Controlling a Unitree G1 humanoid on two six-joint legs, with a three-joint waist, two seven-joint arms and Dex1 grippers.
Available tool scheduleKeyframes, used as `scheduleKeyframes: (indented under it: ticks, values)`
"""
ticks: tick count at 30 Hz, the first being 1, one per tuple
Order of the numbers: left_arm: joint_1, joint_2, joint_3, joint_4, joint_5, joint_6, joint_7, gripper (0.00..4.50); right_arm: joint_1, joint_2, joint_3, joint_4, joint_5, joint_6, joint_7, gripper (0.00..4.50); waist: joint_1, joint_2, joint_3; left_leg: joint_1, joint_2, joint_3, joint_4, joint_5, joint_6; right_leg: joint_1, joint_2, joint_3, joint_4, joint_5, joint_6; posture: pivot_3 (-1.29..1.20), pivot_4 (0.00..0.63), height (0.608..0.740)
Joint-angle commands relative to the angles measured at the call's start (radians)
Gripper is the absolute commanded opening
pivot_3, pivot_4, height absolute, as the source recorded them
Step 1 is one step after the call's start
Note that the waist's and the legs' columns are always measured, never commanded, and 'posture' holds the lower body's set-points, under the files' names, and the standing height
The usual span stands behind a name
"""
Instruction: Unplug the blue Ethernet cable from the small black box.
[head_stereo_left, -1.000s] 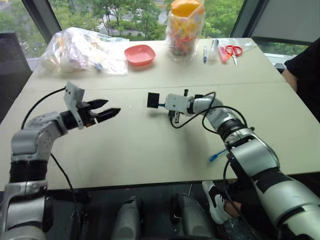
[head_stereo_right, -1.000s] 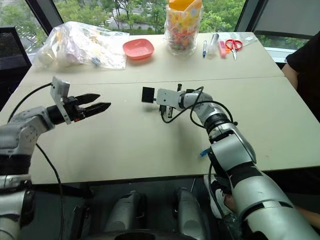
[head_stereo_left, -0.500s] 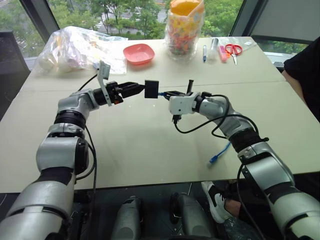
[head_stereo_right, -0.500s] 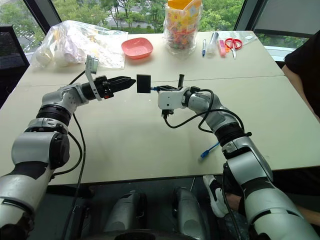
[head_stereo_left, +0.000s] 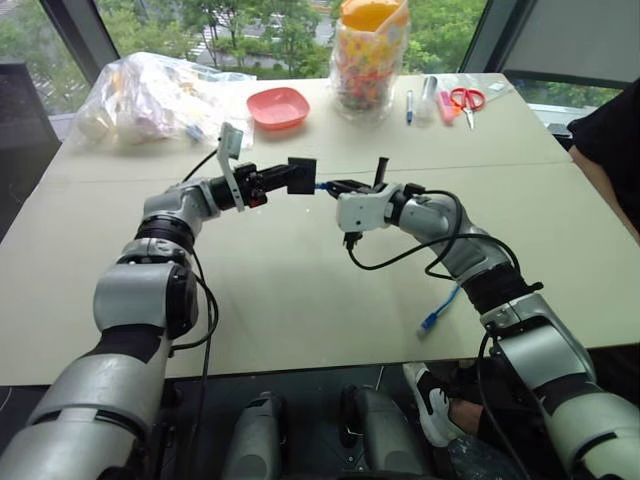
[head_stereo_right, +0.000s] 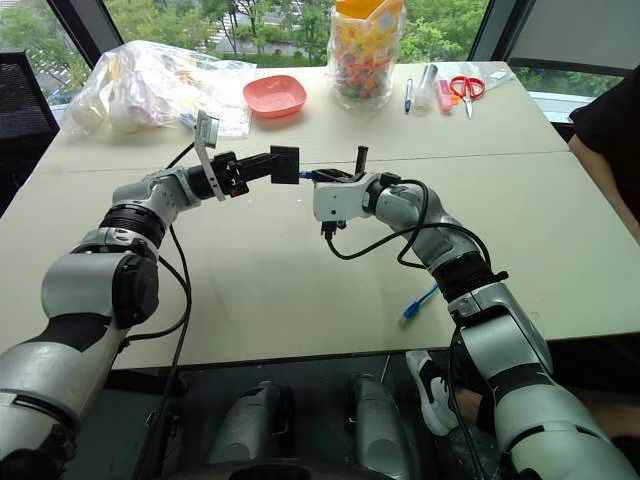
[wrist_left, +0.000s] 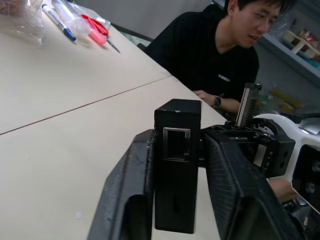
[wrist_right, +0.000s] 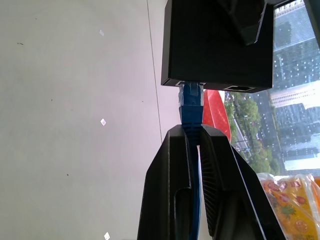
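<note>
From the head views, the small black box (head_stereo_left: 303, 176) is seen lifted above the counter (head_stereo_left: 300, 290), clamped by the left end effector (head_stereo_left: 281, 180). The blue Ethernet cable's loose end lies on the counter.

In the left wrist view, the box is pinched between both fingers (wrist_left: 131, 195).

In the right wrist view, the right end effector (wrist_right: 192, 137) is closed on the cable just behind the plug, which is seated in the box.

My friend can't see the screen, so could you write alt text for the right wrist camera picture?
The right gripper has its jaws shut on the blue Ethernet cable, whose plug is still seated in a port of the small black box just beyond. A pale table lies behind them.
</note>
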Motion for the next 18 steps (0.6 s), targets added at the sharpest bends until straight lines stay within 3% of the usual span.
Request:
scheduleKeyframes:
  ticks: [1, 5, 7, 10, 15, 18]
  values:
    - [-0.027, 0.007, 0.019, -0.017, 0.014, -0.008, -0.006, 0.48, -0.009, -0.005, -0.013, -0.065, 0.006, -0.001, 0.008, 0.0, 0.001, 0.0, 0.0, 0.0, 0.0, 0.0, 0.0, 0.0, 0.0, 0.0, 0.0, 0.0, 0.0, 0.0, 0.0, 0.0, 0.15, 0.74]
    - [-0.016, 0.009, 0.03, -0.02, 0.02, -0.013, 0.01, 0.48, 0.011, -0.003, -0.029, -0.103, 0.057, 0.034, 0.066, 1.59, 0.0, 0.0, 0.0, 0.0, 0.0, 0.0, 0.0, 0.0, 0.0, 0.0, 0.0, 0.0, 0.0, 0.0, 0.0, 0.0, 0.15, 0.74]
    - [-0.007, 0.013, 0.046, -0.023, 0.011, -0.003, 0.012, 0.48, 0.049, -0.024, -0.049, -0.151, 0.053, 0.092, 0.069, 2.68, 0.0, 0.0, 0.0, 0.0, 0.0, -0.001, 0.0, 0.0, 0.0, 0.0, 0.0, 0.0, 0.0, 0.0, 0.0, 0.0, 0.15, 0.74]
    - [-0.001, 0.021, 0.084, -0.026, -0.016, 0.032, 0.007, 0.48, 0.15, 0.025, -0.152, -0.294, 0.236, 0.281, 0.119, 4.21, 0.005, 0.0, 0.0, 0.0, 0.0, -0.001, 0.0, 0.0, 0.0, 0.0, 0.0, 0.0, 0.0, 0.0, 0.0, 0.0, 0.15, 0.74]
    - [-0.004, 0.029, 0.202, -0.054, -0.137, 0.211, -0.047, 0.48, 0.341, 0.259, -0.405, -0.704, 0.932, 0.938, 0.14, 4.21, 0.001, 0.0, 0.0, 0.0, 0.001, -0.007, 0.0, 0.0, 0.0, 0.0, 0.0, -0.001, 0.001, 0.0, 0.0, 0.0, 0.15, 0.74]
    - [0.011, 0.016, 0.239, -0.107, -0.194, 0.317, -0.082, 0.48, 0.381, 0.357, -0.5, -0.798, 1.181, 1.121, 0.056, 4.21, 0.002, 0.0, 0.0, 0.0, 0.004, -0.008, 0.001, 0.0, 0.0, 0.001, 0.0, -0.001, 0.001, 0.002, -0.004, 0.0, 0.15, 0.74]
